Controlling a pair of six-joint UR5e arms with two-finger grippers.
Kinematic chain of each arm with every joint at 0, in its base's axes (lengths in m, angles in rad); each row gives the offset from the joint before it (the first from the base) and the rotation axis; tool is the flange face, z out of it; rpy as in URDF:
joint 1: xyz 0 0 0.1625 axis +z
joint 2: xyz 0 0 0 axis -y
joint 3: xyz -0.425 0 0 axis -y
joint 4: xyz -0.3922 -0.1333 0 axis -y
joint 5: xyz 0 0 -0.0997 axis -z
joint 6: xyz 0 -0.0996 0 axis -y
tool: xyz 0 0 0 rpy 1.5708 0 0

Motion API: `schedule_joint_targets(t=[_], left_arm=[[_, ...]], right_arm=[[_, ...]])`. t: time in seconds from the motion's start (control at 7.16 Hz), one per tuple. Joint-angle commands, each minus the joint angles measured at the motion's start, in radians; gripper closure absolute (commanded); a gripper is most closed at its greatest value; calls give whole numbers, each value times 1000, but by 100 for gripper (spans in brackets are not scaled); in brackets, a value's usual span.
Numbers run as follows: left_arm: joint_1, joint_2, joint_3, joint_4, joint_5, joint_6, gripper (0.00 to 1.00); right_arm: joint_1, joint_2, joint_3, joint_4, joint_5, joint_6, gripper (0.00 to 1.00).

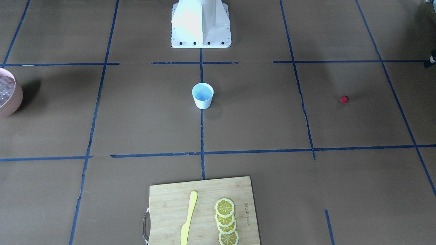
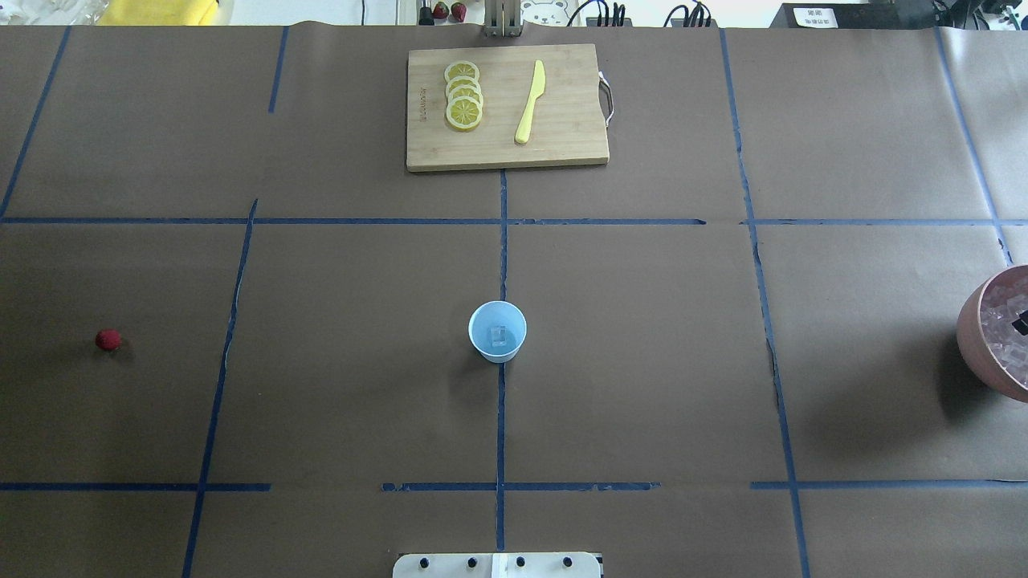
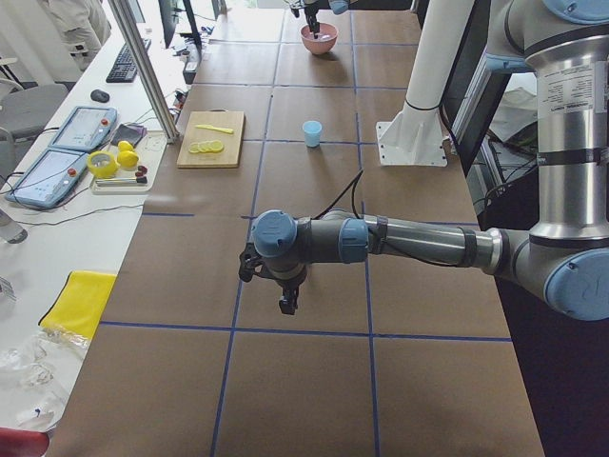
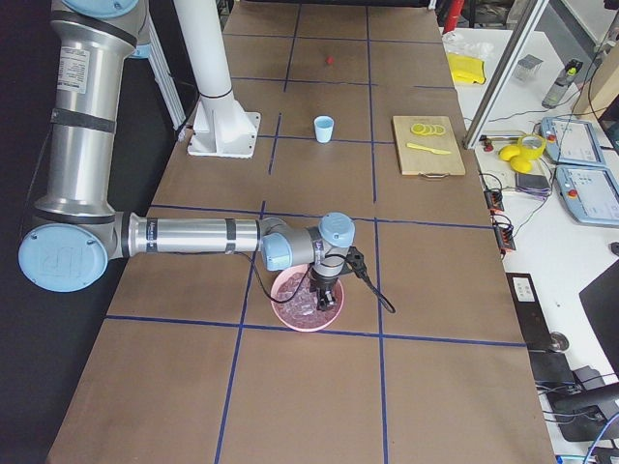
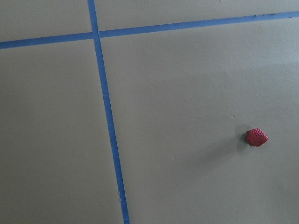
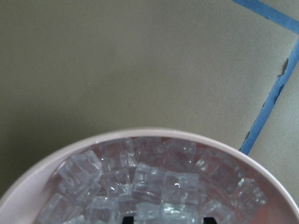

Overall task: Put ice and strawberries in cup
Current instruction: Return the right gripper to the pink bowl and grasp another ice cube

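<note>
Ice fills the bowl, your right gripper spread open at the cubes; cup sits mid-table. Risks?

Re: slick cubes could squirt out when you squeeze. Left gripper, can't tell its state; strawberry might roll.

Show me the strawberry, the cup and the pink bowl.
strawberry point(image 2: 108, 339): overhead view, middle of the berry.
cup point(image 1: 203, 102): front-facing view, white outer wall.
pink bowl point(image 2: 972, 335): overhead view, outer wall on its left.
</note>
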Motion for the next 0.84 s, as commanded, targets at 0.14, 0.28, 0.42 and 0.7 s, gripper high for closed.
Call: schedule_joint_targets(t=[0.14, 0.28, 0.42, 0.7], left_arm=[[0, 0, 0, -1, -1, 0, 0], [0, 0, 2, -1, -1, 0, 0], [0, 0, 3, -1, -1, 0, 0], [0, 0, 2, -1, -1, 0, 0]], right_arm=[[16, 4, -1, 7, 1, -9, 86], [22, 4, -1, 7, 1, -10, 99], [36, 5, 4, 8, 1, -12, 100], [87, 2, 107, -4, 46, 26, 100]])
